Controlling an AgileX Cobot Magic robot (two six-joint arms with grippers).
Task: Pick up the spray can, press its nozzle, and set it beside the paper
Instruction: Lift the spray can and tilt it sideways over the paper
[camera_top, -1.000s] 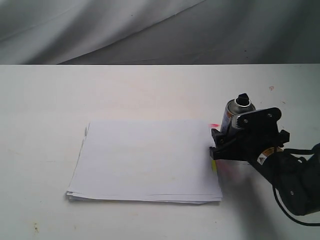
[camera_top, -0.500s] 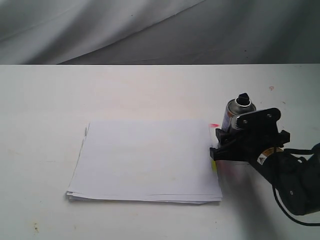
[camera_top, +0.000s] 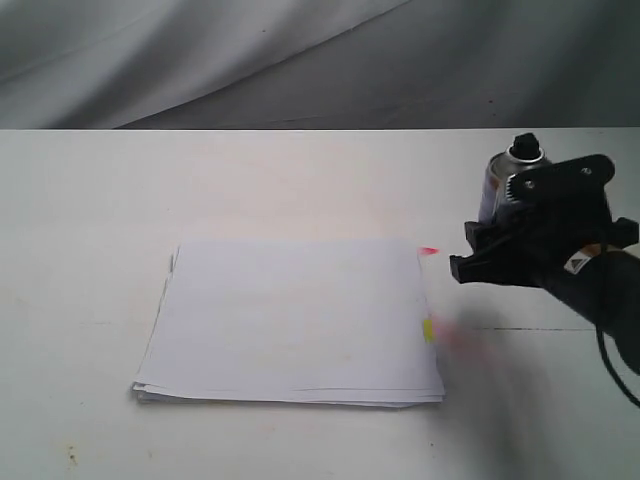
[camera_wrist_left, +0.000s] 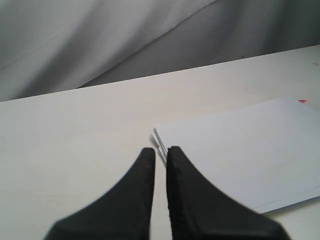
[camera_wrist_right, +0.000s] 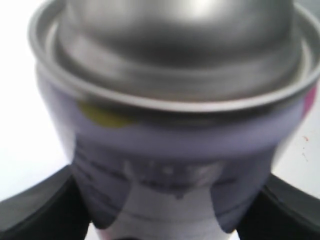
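right gripper (camera_top: 480, 240): clamped on the spray can (camera_top: 497, 185). In the wrist view I see a finger on each side of the labelled body, low down, so the top rim is left free.
spray can position: upright, off to the right of the paper (camera_top: 290, 320) and well apart from it. Its base is hidden behind the gripper. The blurry shadow sits lower on the table (camera_top: 150, 180), so I judge the can is in the air, not standing.
nozzle (camera_top: 524, 143): black, poking up above the rim with nothing on it. I read the press as not done yet.
left gripper (camera_wrist_left: 160, 152): fingers drawn nearly together with only a thin slit between them, holding nothing. It hovers over bare table near one corner of the paper, well apart from the can.
paper: flat stack, edges slightly fanned, yellow tab (camera_top: 428, 330) on the edge facing the can.
why this grip: a low side hold keeps the can vertical and the button reachable from above.
next, my guess: bring something down on the nozzle, then lower the can just beside the tab edge.
risk: pressing off-centre could tilt the can in the fingers.
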